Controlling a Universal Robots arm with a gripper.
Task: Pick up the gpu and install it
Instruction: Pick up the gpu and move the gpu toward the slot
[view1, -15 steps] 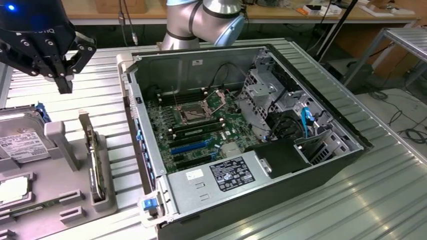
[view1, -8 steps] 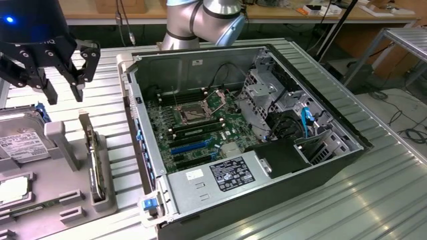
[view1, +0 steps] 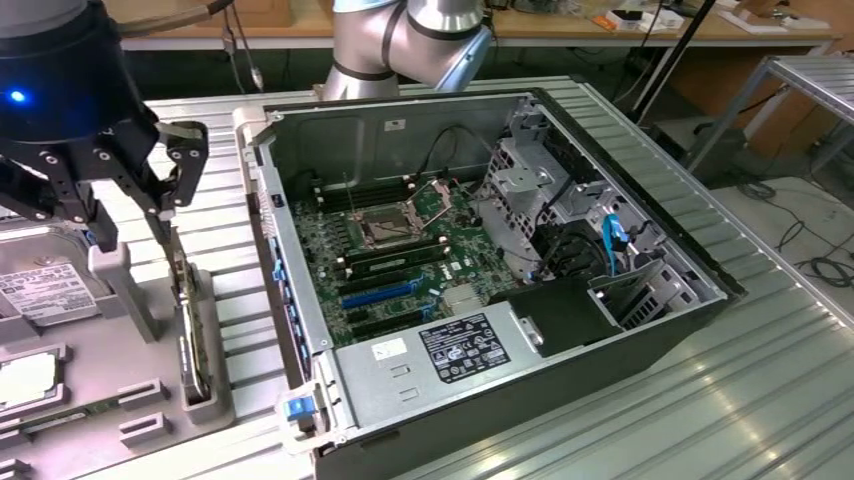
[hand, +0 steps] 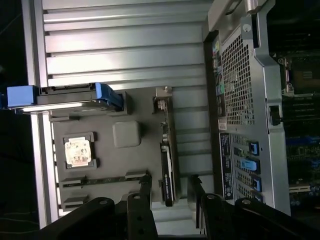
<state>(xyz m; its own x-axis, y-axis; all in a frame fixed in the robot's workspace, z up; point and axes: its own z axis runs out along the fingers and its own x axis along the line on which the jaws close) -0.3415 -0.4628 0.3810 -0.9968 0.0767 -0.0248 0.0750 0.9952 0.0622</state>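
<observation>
gripper (hand: 170, 192): fingers spread, one either side of the card; no contact seen
gpu (hand: 166, 160): just below and between the fingers; on edge in a grey tray (view1: 134, 400) slot
handling (judged): light, stiff, fragile; pinch the flat faces near the upper edge
axis: long axis along the slot, running away from the fingers; bracket apparently at the far end

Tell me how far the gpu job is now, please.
Done: the pincer hangs above the gpu, which stands on edge in the tray. In hand: nothing, the pincer is open and the card is not gripped. Left: the gpu is not yet lifted, and the slots in the case hold no card.
</observation>
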